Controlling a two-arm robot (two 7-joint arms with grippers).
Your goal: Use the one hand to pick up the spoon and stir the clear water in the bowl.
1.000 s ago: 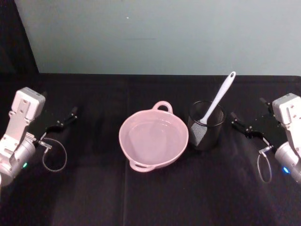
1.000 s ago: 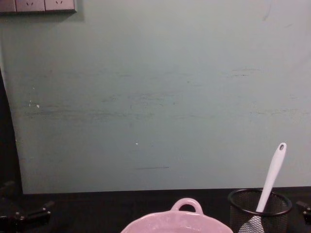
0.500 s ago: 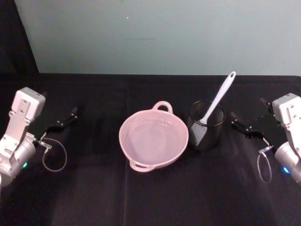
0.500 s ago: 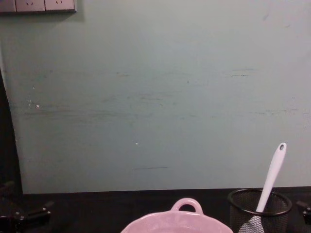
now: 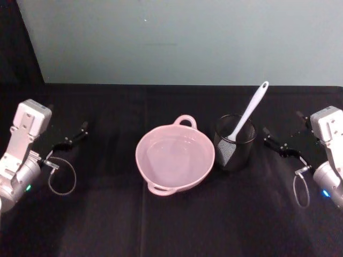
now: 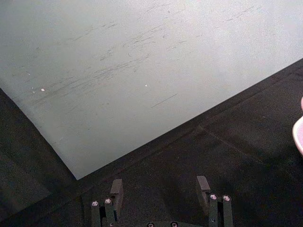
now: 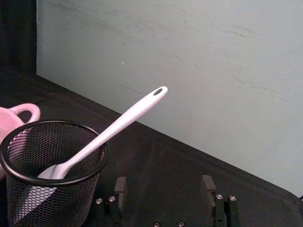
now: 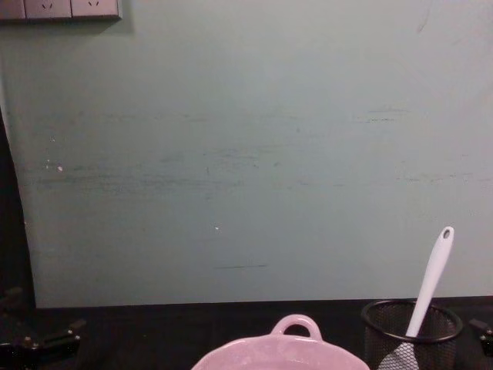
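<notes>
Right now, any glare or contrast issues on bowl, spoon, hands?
Head view: soft glare on the glossy bowl, water barely visible; spoon bright against the black cloth. Wrist views: left hand and right hand, both open, dark on dark cloth, low contrast. Chest view: bowl cut by the bottom edge.

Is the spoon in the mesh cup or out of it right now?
In. The spoon leans inside the black mesh cup, blade down, handle above the rim; the right gripper sits apart from it, fingers open.

light: dim, even | table [image 5: 107,225]: near-black, shadows lost | glare: faint sheen on bowl [image 5: 140,158]
</notes>
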